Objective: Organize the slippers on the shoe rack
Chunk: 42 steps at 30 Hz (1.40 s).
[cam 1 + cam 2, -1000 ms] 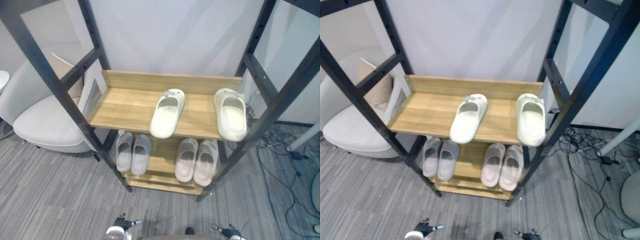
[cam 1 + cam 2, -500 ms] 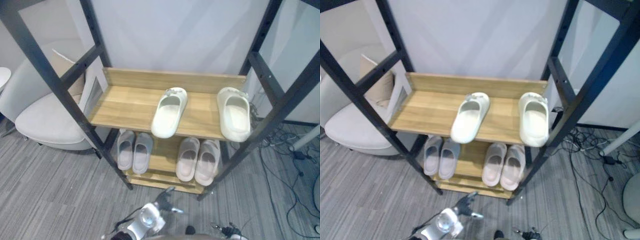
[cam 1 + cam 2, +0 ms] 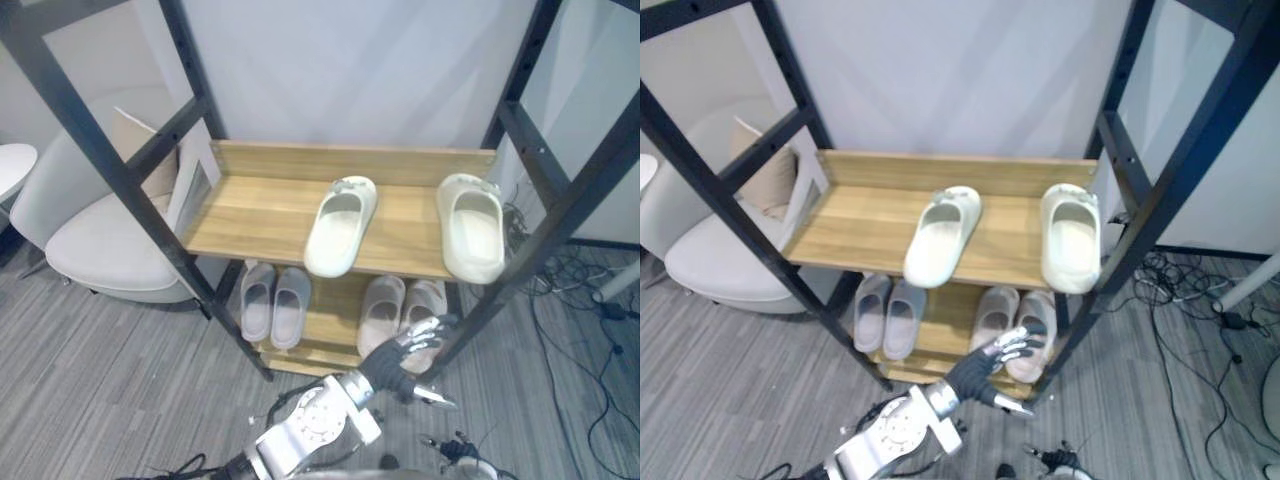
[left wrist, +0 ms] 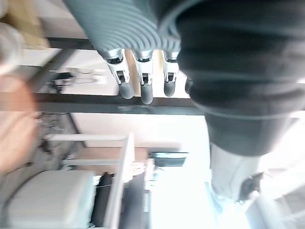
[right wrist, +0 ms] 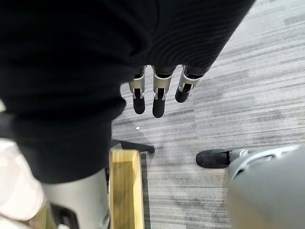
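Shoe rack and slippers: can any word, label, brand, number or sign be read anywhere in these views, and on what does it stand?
No text can be read.
The two cream slippers on the upper shelf each carry a small ornament on the strap: too small to tell if it bears letters.
The grey pair, the pink pair and the black frame: no print visible.
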{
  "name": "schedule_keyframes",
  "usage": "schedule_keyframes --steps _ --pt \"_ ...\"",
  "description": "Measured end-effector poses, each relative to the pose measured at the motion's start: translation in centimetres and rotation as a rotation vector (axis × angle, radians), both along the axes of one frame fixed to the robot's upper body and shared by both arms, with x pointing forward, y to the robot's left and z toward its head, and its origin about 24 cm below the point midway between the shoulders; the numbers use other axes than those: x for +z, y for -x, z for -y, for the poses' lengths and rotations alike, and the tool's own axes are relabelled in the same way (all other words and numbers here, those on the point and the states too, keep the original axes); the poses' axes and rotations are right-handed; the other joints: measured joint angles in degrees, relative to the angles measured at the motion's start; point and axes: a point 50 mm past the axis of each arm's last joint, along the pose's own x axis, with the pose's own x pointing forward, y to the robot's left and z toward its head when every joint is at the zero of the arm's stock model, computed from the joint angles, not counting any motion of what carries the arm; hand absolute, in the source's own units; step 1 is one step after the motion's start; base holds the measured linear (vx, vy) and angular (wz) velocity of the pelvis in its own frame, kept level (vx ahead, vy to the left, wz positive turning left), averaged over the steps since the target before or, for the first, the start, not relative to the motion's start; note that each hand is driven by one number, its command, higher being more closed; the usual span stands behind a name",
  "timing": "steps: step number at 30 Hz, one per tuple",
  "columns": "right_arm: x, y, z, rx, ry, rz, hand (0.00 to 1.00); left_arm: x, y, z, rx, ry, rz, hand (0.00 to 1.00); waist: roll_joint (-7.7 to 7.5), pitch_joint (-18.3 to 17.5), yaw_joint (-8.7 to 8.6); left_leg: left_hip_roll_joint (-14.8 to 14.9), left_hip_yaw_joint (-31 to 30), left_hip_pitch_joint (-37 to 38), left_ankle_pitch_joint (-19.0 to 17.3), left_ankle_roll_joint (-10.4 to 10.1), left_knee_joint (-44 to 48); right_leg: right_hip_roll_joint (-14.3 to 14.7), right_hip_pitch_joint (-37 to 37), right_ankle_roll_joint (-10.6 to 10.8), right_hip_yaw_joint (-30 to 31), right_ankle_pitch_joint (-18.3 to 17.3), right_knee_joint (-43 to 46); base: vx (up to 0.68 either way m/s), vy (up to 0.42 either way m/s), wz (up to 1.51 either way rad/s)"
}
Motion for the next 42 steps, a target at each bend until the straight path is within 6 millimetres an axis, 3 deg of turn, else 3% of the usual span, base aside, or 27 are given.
schedule_keyframes --steps 7,15,18,21,25,28,32,35,42 --pt "0.0 -0.1 -0.5 0.068 0.014 -0.004 0.00 3.9 -0.5 -0.4 0.097 0.135 0.117 0.00 0.36 -1.00 0.91 -0.16 0.02 -1.75 -0.36 0.53 1.19 -0.56 -1.16 0.18 0.38 -0.16 0.03 0.00 0.000 0.00" --pt "-0.1 0.3 -0.5 0.065 0.020 -0.018 0.00 9.9 -7.0 -2.1 0.347 0.190 0.373 0.00 0.28 -1.56 1.88 -0.47 -0.11 -1.98 -0.35 0.62 2.04 -0.87 -1.54 0.38 0.44 -0.89 2.05 0.00 0.000 0.00" --pt "-0.1 0.3 -0.5 0.063 0.016 -0.013 0.00 9.7 -9.0 -3.0 0.446 0.117 0.399 0.00 0.25 -1.58 1.75 -0.48 0.09 -1.96 -0.35 0.62 1.98 -0.79 -1.88 0.27 0.40 -0.83 1.79 -0.03 -0.004 -0.05" --pt "-0.1 0.2 -0.5 0.059 0.012 -0.010 0.00 8.2 -11.6 -4.6 0.599 -0.009 0.380 0.00 0.23 -1.59 1.45 -0.34 0.15 -1.97 -0.35 0.59 1.78 -0.56 -1.79 0.07 0.34 -0.50 1.11 0.00 -0.004 -0.01" --pt "0.0 0.1 -0.5 0.025 -0.001 0.005 0.00 5.7 -15.2 -7.8 0.789 -0.210 0.318 0.00 0.10 -1.50 -0.01 -0.12 0.14 -1.69 -0.19 0.32 0.90 -0.14 -1.43 -0.04 0.24 -0.04 0.05 0.02 -0.006 0.00" --pt "0.1 0.0 -0.4 0.020 0.001 0.025 0.00 5.5 -17.1 -9.9 0.890 -0.311 0.319 0.00 -0.11 -1.36 -0.68 -0.04 0.36 -1.75 -0.19 0.32 0.57 0.00 -1.76 -0.04 0.34 -0.03 0.06 0.05 -0.003 -0.04" --pt "0.1 0.3 -0.1 -0.022 -0.002 0.023 0.00 5.7 -18.1 -12.0 0.968 -0.383 0.332 0.00 -1.25 -0.67 -0.97 -0.16 0.49 -1.90 -0.19 0.32 0.28 -0.03 -2.02 -0.04 0.67 -0.02 0.07 0.05 0.008 -0.06" --pt "0.1 0.3 0.2 -0.026 0.002 0.024 0.00 5.3 -18.9 -13.6 1.019 -0.432 0.300 0.00 -1.24 -0.66 -1.46 -0.52 0.44 -1.90 -0.19 0.33 0.24 -0.38 -2.29 0.00 1.22 0.01 0.06 0.03 0.023 -0.09" --pt "0.1 0.5 0.4 -0.059 -0.007 0.028 0.00 5.6 -19.9 -14.3 1.047 -0.482 0.301 0.00 -1.02 -0.49 -2.21 -0.65 0.40 -2.12 -0.22 0.37 0.08 -0.49 -3.18 0.12 1.64 0.27 -0.35 -0.03 0.005 -0.03"
